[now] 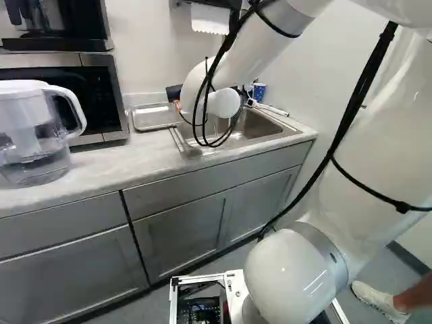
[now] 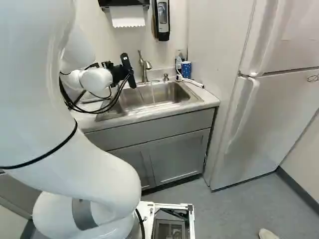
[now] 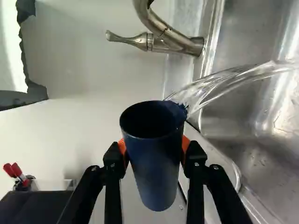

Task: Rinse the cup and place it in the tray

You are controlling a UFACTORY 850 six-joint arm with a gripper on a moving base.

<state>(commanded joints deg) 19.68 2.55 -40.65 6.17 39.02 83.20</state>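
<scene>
The desk (image 1: 88, 165) runs along the wall above grey cabinets (image 1: 182, 233), its front edge facing the base; its right end comes up beside the refrigerator (image 2: 259, 124). A strip of floor (image 2: 239, 211) shows between the cabinets and the white frame (image 2: 192, 224) at the base. The arm reaches over that strip and the desk, bringing the gripper (image 2: 118, 73) to the left part of the sink (image 2: 167, 94), near the tap (image 2: 145, 64). The metal tray (image 1: 155, 118) lies on the desk just left of the sink. In the wrist view, the gripper (image 3: 155, 150) stands partly open, as wide as the dark blue cup (image 3: 156, 168), with orange pads (image 3: 186, 144) pressing it from both sides. The cup is tipped well over, and water (image 3: 229, 86) runs from its mouth into the basin. The left base view alone shows the pitcher (image 1: 34, 145) and the microwave (image 1: 104, 94), both left of the tray. The right base view adds the soap dispenser (image 2: 162, 20) on the wall; both base views show a patterned cup (image 2: 186, 69) at the sink's far right corner, with a white wand (image 2: 192, 82) beside it.
</scene>
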